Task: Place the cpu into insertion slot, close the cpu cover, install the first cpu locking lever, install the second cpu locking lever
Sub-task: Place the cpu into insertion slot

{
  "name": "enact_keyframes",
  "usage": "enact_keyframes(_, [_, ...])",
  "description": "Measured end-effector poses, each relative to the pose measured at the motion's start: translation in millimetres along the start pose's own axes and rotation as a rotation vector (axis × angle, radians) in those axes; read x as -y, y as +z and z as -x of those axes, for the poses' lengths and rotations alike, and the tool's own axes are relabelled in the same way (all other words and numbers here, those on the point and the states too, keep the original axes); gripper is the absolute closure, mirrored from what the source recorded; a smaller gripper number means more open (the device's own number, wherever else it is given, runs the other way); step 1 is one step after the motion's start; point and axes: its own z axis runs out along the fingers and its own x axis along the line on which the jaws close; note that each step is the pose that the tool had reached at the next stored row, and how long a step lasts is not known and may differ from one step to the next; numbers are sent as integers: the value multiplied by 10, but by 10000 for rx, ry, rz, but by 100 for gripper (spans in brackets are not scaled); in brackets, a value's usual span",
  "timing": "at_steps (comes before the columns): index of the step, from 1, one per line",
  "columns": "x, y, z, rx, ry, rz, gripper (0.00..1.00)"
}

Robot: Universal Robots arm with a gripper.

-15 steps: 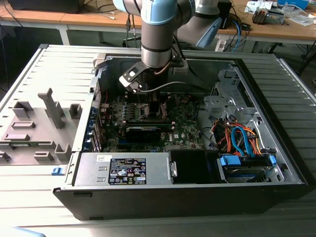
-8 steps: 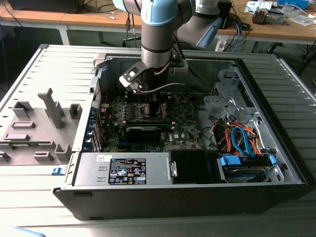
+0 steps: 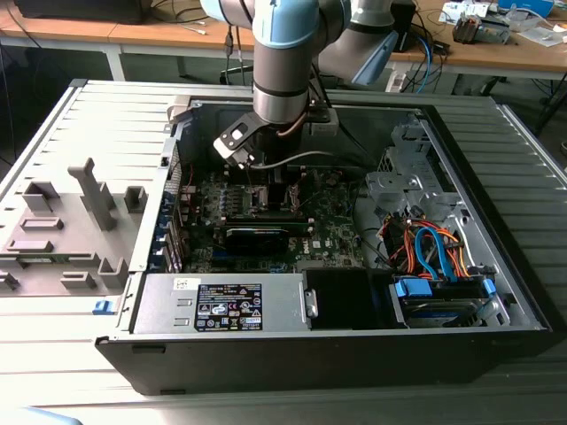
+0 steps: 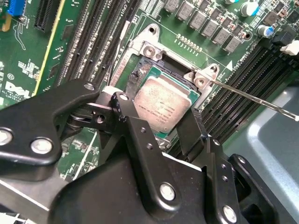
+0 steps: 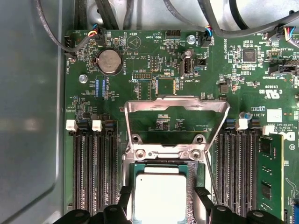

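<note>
A grey ribbed metal worktop (image 3: 53, 354) carries 3 things. 1 open computer case (image 3: 266, 363) lies across its middle and towards the exterior view's right edge. 1 grey fixture plate (image 3: 62, 230) with upright blocks sits at the exterior view's left edge, and 1 small blue piece (image 3: 103, 306) lies between them, just beside the case.

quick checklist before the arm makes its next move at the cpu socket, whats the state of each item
1. cpu lies inside the rim of the insertion slot: not ok; it sits shifted to one side, over the rim.
2. cpu seated fully flat: not ok.
3. cpu cover swung open and off the cpu: ok.
4. locking lever unlatched, standing free of the insertion slot: ok.
5. gripper hold on the cpu: cannot tell; it straddles the cpu.
</note>
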Motion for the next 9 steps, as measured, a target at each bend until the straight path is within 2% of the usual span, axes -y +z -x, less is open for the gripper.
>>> enact_keyframes(2, [0, -5, 5, 3, 0, -1, 38])
enact_keyframes(6, [0, -17, 7, 64, -1, -1, 38])
enact_keyframes(9, [1, -16, 15, 78, -1, -1, 38])
